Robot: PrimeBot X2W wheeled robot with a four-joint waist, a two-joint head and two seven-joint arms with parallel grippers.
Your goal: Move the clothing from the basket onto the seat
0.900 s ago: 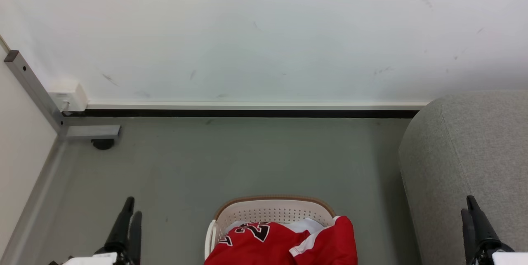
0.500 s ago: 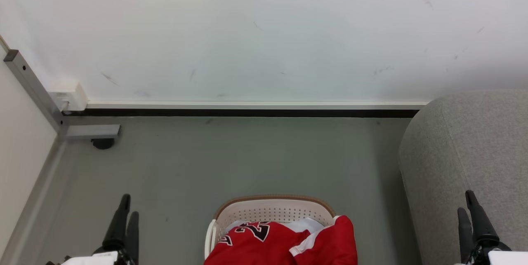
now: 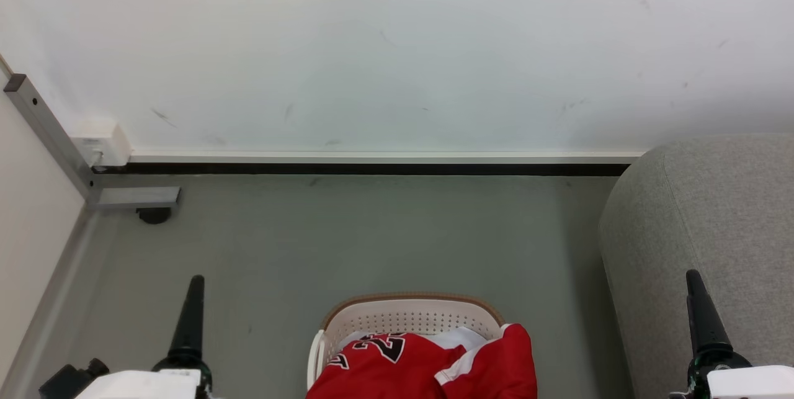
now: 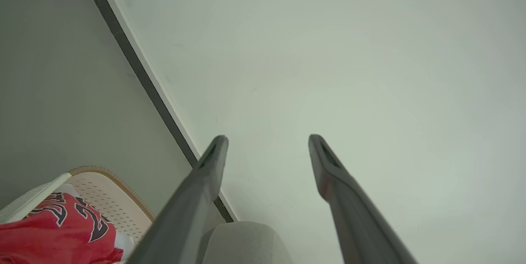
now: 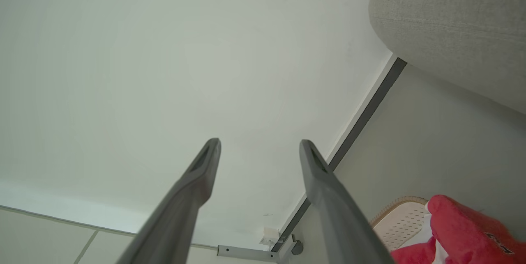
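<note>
We face a white wall (image 3: 397, 45) that meets a grey floor (image 3: 372, 231) along a dark skirting strip (image 3: 372, 170). The grey sofa (image 3: 713, 219) stands at the floor's right side, close to the wall. The cream basket (image 3: 409, 317) sits on the floor left of the sofa, apart from it and well back from the wall. The red jersey (image 3: 397, 374) lies heaped in the basket, spilling over its right rim. Our left gripper (image 4: 267, 141) and right gripper (image 5: 259, 145) flank the basket, fingers spread wide, holding nothing.
</note>
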